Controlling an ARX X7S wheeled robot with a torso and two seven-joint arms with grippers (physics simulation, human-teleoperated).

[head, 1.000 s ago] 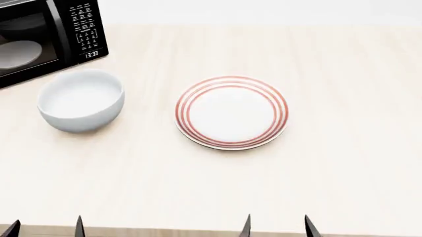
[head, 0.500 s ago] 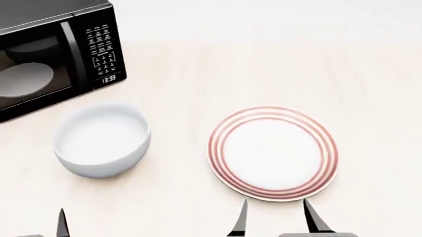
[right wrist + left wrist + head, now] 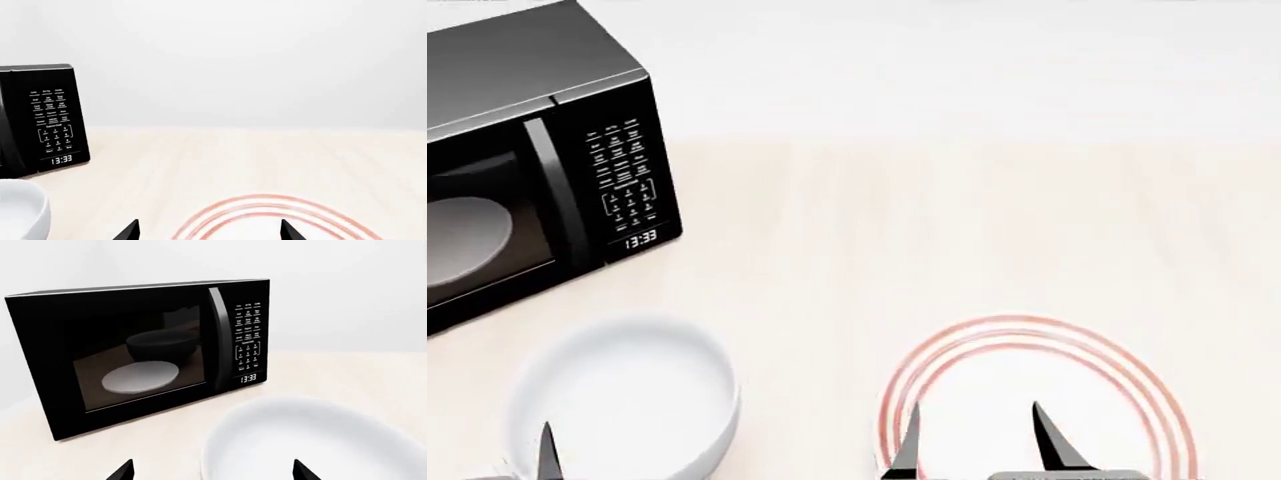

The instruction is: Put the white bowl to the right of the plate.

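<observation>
The white bowl (image 3: 627, 395) stands on the pale wooden table at the head view's lower left, in front of the microwave. It also shows in the left wrist view (image 3: 313, 440) and the right wrist view (image 3: 20, 210). The plate (image 3: 1028, 332) with red rings lies to its right and shows in the right wrist view (image 3: 267, 202). My left gripper (image 3: 213, 472) is open and empty, its jaws spanning the bowl's near left rim; one fingertip (image 3: 549, 450) shows in the head view. My right gripper (image 3: 976, 445) is open and empty above the plate's near part, also in its wrist view (image 3: 210, 231).
A black microwave (image 3: 534, 150) with its door shut stands at the back left, close behind the bowl; it also shows in the left wrist view (image 3: 133, 355). A pale round dish (image 3: 141, 377) lies inside it. Bare table (image 3: 988, 220) stretches behind and right of the plate.
The head view has advanced: bowl, plate and microwave have slid down and nearer. Both grippers, still open, now reach over the bowl and the plate.
</observation>
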